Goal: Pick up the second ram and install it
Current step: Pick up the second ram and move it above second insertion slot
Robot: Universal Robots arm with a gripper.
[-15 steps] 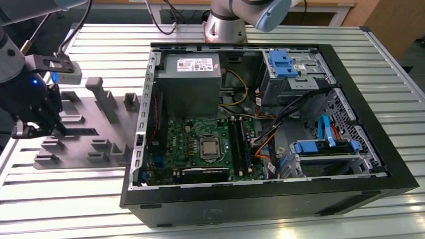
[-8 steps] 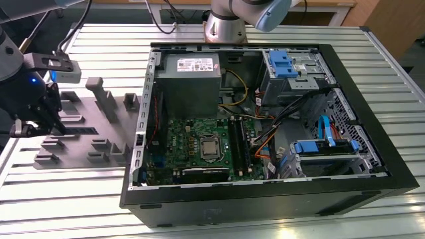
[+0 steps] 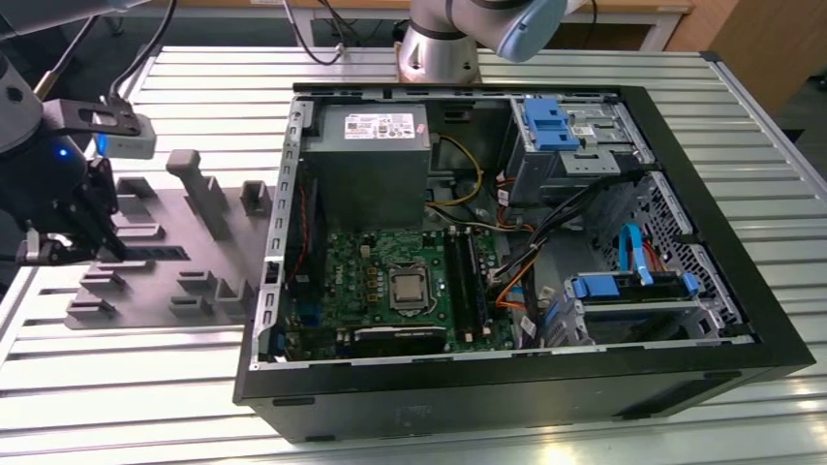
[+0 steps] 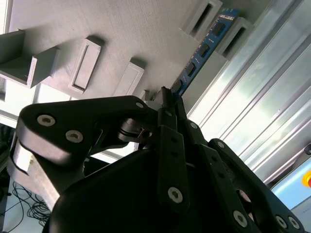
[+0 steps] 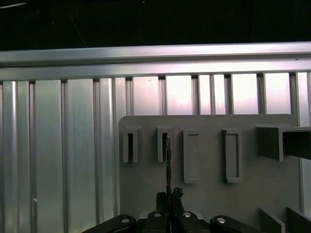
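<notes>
The second ram [image 4: 204, 48] is a thin dark-blue stick with black chips. It runs from my fingertips out to a pair of grey slot blocks [image 4: 232, 30] on the grey holder plate [image 3: 155, 257]. In the first wrist view the ram [image 5: 168, 160] shows edge-on, its far end at a slot. My gripper [image 4: 167, 103] is shut on the ram's near end. In the exterior view the gripper [image 3: 62, 250] hangs over the holder plate's left side, well left of the open computer case. The green motherboard [image 3: 387, 281] lies inside that case with its dark memory slots [image 3: 463, 281].
The black computer case [image 3: 517, 378] lies open on the slatted aluminium table [image 3: 116, 378], with a grey power supply [image 3: 368, 145], blue drive brackets [image 3: 549, 121] and loose cables [image 3: 568, 208] inside. Raised grey blocks [image 3: 194, 179] stand on the holder plate. The arm's base [image 3: 440, 48] sits at the back.
</notes>
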